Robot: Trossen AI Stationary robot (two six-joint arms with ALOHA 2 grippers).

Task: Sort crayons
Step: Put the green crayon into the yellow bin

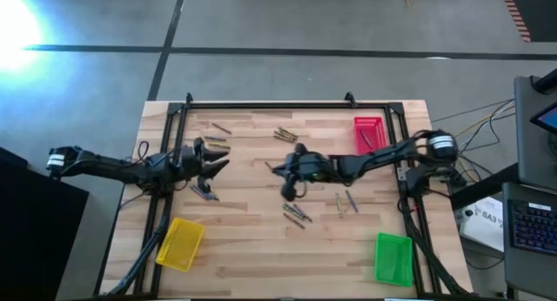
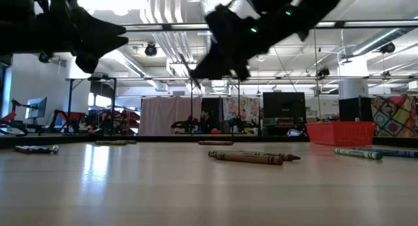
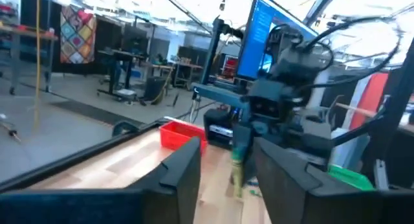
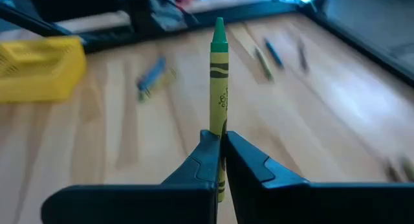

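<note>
red plastic tray [image 1: 367,133] holds crayons; right gripper [image 4: 222,160] clamps a green-tipped yellow-green crayon [image 4: 218,81] pointing upward; left gripper [image 3: 223,179] fingers parted, empty.

One green crayon [image 4: 219,88] with a yellow-green wrapper is held upright in the air, pinched near its lower end in the right end effector [image 4: 222,149]. Other crayons [image 1: 297,214] lie flat in loose clusters on the worktop [image 1: 261,249]: some near the middle, some toward the far edge, a few at the left.
</note>
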